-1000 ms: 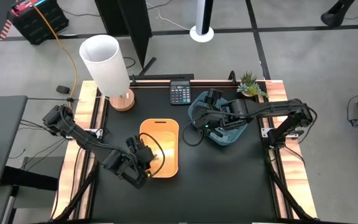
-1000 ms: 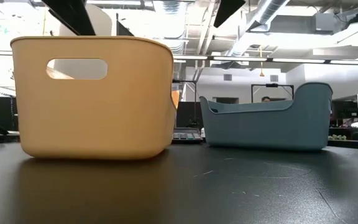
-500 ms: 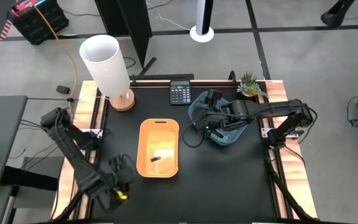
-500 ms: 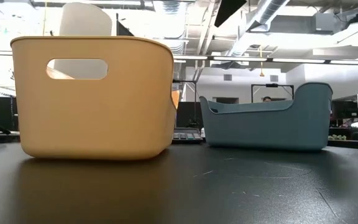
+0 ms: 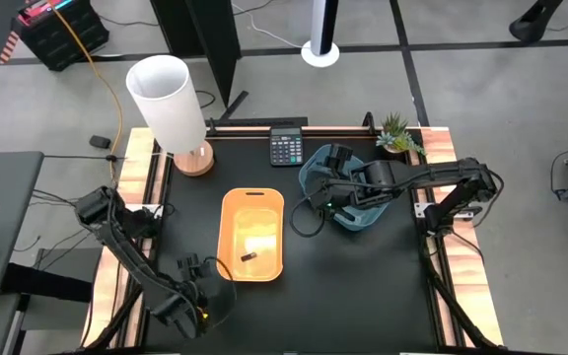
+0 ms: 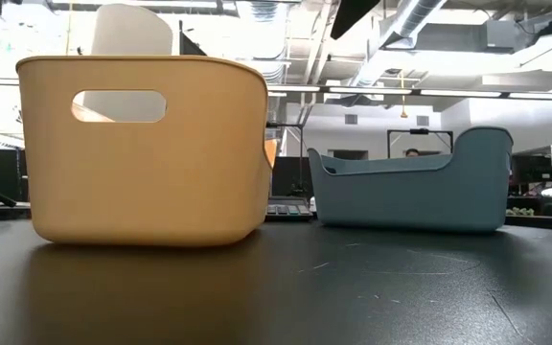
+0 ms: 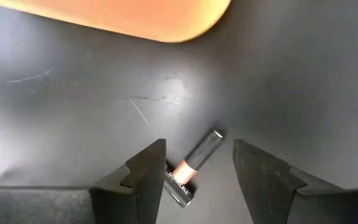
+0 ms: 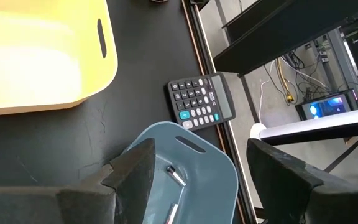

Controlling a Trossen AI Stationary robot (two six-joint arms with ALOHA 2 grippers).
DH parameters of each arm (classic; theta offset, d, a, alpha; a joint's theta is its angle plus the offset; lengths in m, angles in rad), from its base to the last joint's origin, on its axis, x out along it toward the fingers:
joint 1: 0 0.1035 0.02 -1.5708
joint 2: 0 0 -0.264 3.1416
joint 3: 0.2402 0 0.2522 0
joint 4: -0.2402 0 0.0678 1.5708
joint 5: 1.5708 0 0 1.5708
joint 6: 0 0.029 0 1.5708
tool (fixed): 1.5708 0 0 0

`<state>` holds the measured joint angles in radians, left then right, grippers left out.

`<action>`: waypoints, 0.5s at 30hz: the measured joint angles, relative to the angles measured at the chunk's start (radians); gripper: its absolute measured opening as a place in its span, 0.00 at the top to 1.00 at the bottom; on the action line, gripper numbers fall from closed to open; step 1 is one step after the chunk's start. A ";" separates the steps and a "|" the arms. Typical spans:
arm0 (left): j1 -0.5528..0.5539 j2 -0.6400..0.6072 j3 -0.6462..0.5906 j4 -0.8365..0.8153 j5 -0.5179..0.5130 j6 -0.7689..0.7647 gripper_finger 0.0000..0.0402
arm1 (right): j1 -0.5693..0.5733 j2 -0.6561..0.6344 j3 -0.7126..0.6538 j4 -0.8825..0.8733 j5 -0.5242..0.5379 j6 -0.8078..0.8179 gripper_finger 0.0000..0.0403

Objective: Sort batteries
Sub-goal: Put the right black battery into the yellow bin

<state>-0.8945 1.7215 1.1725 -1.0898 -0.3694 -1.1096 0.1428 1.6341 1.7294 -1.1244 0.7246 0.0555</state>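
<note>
My left gripper [image 5: 205, 298] hovers low over the near left of the black table, open. In the left wrist view its fingers [image 7: 199, 147] stand on either side of a dark battery [image 7: 196, 163] with a copper band, which lies flat on the table untouched. The yellow bin [image 5: 252, 235] stands mid-table with one dark battery [image 5: 248, 256] lying on its floor. My right gripper [image 5: 323, 195] is open above the blue bin [image 5: 348, 192]. The right wrist view shows two silvery batteries [image 8: 176, 176] on that bin's floor, below the right gripper [image 8: 201, 149].
A black calculator [image 5: 286, 148] lies at the far edge next to the blue bin. A white cylinder on a wooden base [image 5: 171, 99] stands at the far left corner, a small plant [image 5: 397, 133] at the far right. A dark cable [image 5: 304, 215] loops between the bins.
My left gripper has swung from over the yellow bin's near left corner toward the table's near edge and now sits low over a battery on the table. A dark battery now shows on the yellow bin's floor. The right arm has kept still.
</note>
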 joint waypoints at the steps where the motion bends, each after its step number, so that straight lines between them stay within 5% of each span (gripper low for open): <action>1: 0.007 0.011 0.000 0.010 0.013 0.029 0.55 | 0.002 0.000 0.000 0.000 0.000 0.000 0.33; 15: 0.033 0.047 -0.006 -0.013 0.103 0.223 0.55 | 0.034 0.000 0.000 -0.036 0.000 0.031 0.33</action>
<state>-0.8619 1.7680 1.1661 -1.1033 -0.2661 -0.8867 0.1772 1.6341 1.7294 -1.1605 0.7246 0.0861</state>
